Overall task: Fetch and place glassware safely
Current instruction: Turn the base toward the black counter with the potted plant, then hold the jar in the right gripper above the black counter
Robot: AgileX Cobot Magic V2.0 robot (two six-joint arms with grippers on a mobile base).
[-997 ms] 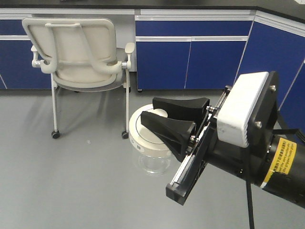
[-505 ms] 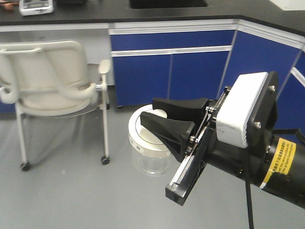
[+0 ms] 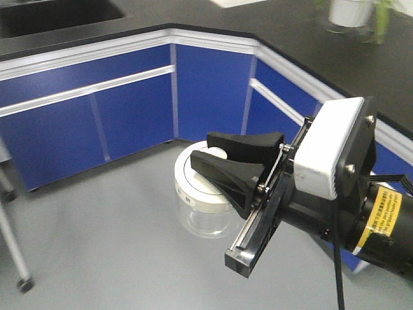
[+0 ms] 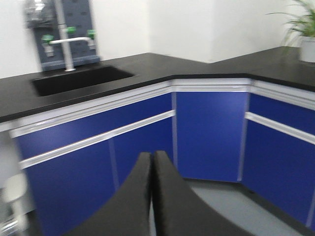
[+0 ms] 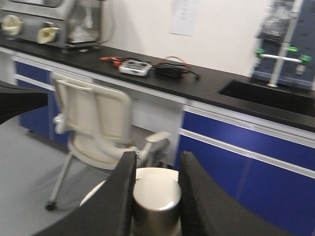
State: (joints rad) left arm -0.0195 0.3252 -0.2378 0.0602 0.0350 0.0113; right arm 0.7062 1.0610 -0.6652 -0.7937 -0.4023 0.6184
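Note:
The glassware (image 3: 205, 219) is a squat clear jar with a round cream-white lid, hanging in the air above the grey floor. My right gripper (image 3: 211, 154) reaches in from the right, its black fingers shut on the lid's central knob (image 5: 156, 196). In the right wrist view the knob sits tight between the two fingers of the right gripper (image 5: 157, 162), with the white lid (image 5: 98, 194) spread below. My left gripper (image 4: 151, 156) is shut, its fingers pressed together with nothing between them. The jar's glass body is hidden in both wrist views.
Blue cabinets (image 3: 135, 123) under a black counter (image 3: 303, 45) wrap round a corner ahead. A sink (image 4: 78, 78) with a tap is set in the counter. A cream wheeled chair (image 5: 98, 128) stands to one side; one caster (image 3: 24, 283) shows at the lower left. A potted plant (image 3: 352, 11) stands on the counter.
The whole scene has swung left: the chair has slid out of the front view and the cabinet corner has come in. The right gripper and the jar keep the same place in the frame.

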